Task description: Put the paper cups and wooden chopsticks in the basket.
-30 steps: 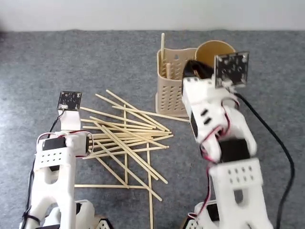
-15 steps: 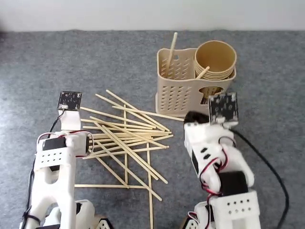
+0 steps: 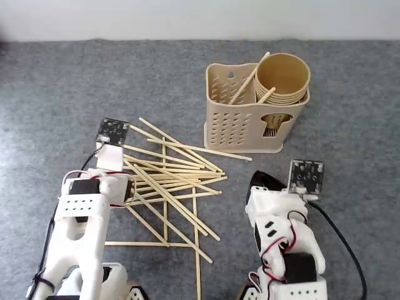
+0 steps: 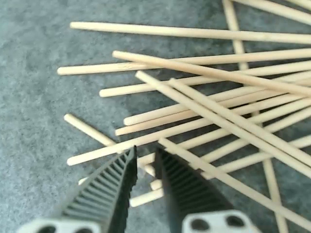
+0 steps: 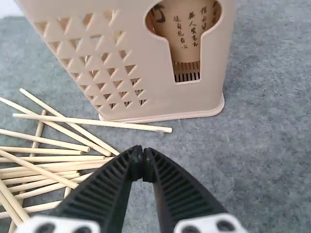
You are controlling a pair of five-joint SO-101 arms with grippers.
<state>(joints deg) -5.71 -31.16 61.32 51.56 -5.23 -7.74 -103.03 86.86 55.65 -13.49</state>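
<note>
The beige perforated basket [image 3: 234,125] stands at the back right, with a stack of paper cups [image 3: 282,78] in its right compartment. One chopstick [image 3: 249,79] leans across the left compartment and another [image 3: 265,95] rests against the cups. Several wooden chopsticks [image 3: 165,181] lie piled on the grey mat in front of it. My left gripper [image 4: 146,154] hovers over the pile's left ends [image 4: 146,121], open by a narrow gap with nothing in it. My right gripper [image 5: 142,151] is shut and empty, a short way in front of the basket [image 5: 131,58].
A single chopstick [image 5: 92,122] lies along the basket's base, nearest the right gripper. The grey mat [image 3: 350,144] is bare to the right of the basket. A pale wall edge [image 3: 187,19] runs along the back.
My right arm has drawn back from the basket toward the table's front, leaving a chopstick that has tipped over toward the cups. My left arm has shifted right, over the pile.
</note>
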